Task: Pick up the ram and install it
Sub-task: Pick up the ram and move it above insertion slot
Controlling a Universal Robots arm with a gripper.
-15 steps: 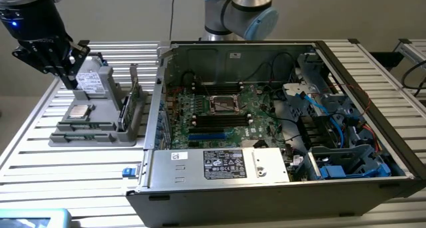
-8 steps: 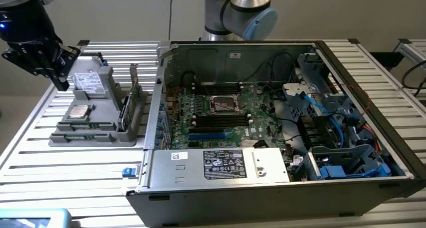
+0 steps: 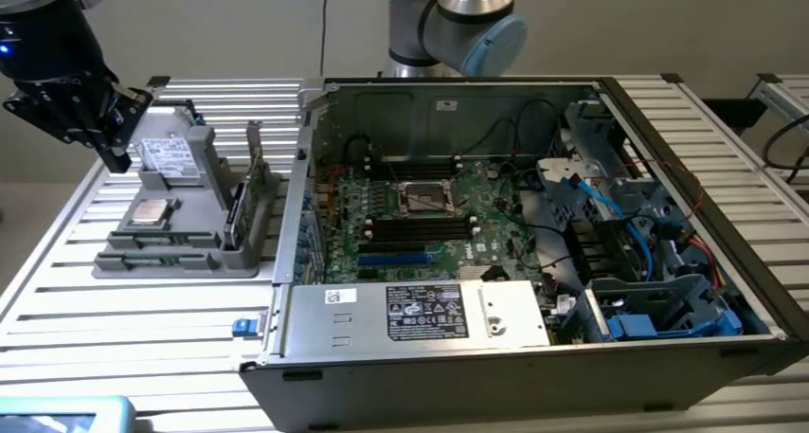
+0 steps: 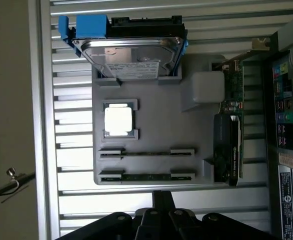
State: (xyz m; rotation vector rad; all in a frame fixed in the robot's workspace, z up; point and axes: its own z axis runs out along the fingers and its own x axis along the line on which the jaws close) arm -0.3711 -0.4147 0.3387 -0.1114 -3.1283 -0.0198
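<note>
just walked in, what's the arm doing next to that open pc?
The arm's gripper hangs shut and holds nothing, up over the gray parts holder beside the open computer case. Two ram sticks sit in the holder's slots, not yet picked up. A silver drive stands at the holder's other end.

The grey plastic tray [image 4: 154, 112] is looking matt, the silver metal drive [image 4: 131, 57] glossy, the thin green circuit-board ram [image 4: 146, 177] dull.
</note>
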